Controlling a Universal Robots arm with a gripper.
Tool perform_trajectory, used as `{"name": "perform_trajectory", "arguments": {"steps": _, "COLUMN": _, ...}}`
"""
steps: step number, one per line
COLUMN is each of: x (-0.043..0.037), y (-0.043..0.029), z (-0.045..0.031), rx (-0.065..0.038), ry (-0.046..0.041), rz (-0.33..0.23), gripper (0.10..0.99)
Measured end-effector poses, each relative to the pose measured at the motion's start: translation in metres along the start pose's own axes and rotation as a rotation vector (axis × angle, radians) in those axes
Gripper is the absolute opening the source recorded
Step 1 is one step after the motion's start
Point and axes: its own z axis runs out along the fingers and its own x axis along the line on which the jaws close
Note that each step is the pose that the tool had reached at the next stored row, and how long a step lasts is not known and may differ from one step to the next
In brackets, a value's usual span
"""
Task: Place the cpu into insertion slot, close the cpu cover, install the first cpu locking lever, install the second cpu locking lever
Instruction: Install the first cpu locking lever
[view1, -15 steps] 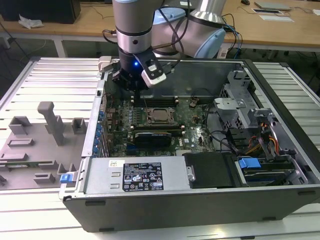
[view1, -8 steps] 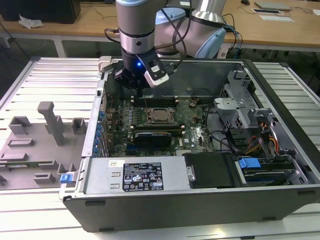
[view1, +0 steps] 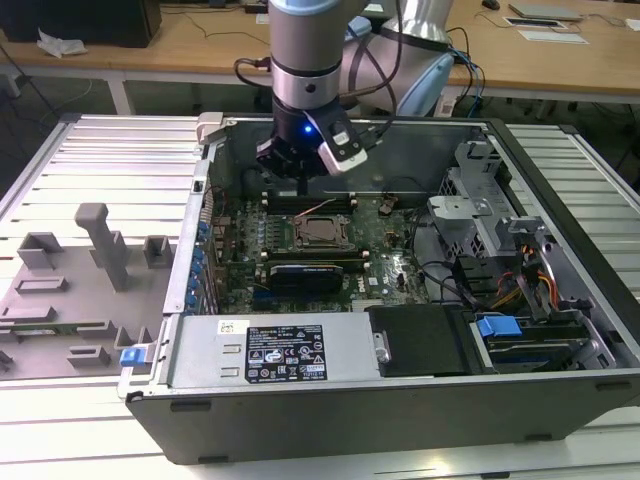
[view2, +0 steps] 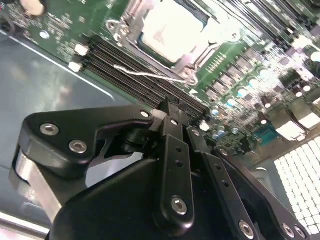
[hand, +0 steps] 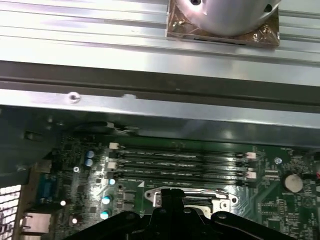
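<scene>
– where is your end effector?
– my one end effector (view2: 169, 106) hangs inside the one open computer case (view1: 400, 405), above four long memory slots (hand: 180, 165). its two fingers are pressed together, pinching nothing.
– and the cpu?
– one cpu (view2: 172, 27) sits in the one insertion slot (view1: 297, 232), just beside those memory slots. one cpu cover (view2: 121, 29) frames it. one thin wire lever (view2: 150, 75) shows at its edge.

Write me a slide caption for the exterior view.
Gripper hovers inside the open computer case, over the motherboard near the cpu seated in the insertion slot.
</scene>
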Motion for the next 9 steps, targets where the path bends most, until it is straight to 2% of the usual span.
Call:
{"name": "perform_trajectory", "arguments": {"steps": 3, "x": -0.008, "y": -0.0006, "z": 0.0003, "rx": 0.0, "ry": 0.0003, "rz": 0.0, "gripper": 0.106}}
{"name": "perform_trajectory", "arguments": {"steps": 5, "x": -0.0091, "y": -0.0009, "z": 0.0016, "rx": 0.0, "ry": -0.0007, "rz": 0.0, "gripper": 0.106}}
{"name": "perform_trajectory", "arguments": {"steps": 8, "x": -0.0092, "y": -0.0015, "z": 0.004, "rx": 0.001, "ry": -0.0117, "rz": -0.002, "gripper": 0.106}}
{"name": "perform_trajectory", "arguments": {"steps": 9, "x": -0.0091, "y": -0.0016, "z": 0.0046, "rx": 0.001, "ry": -0.0179, "rz": -0.004, "gripper": 0.106}}
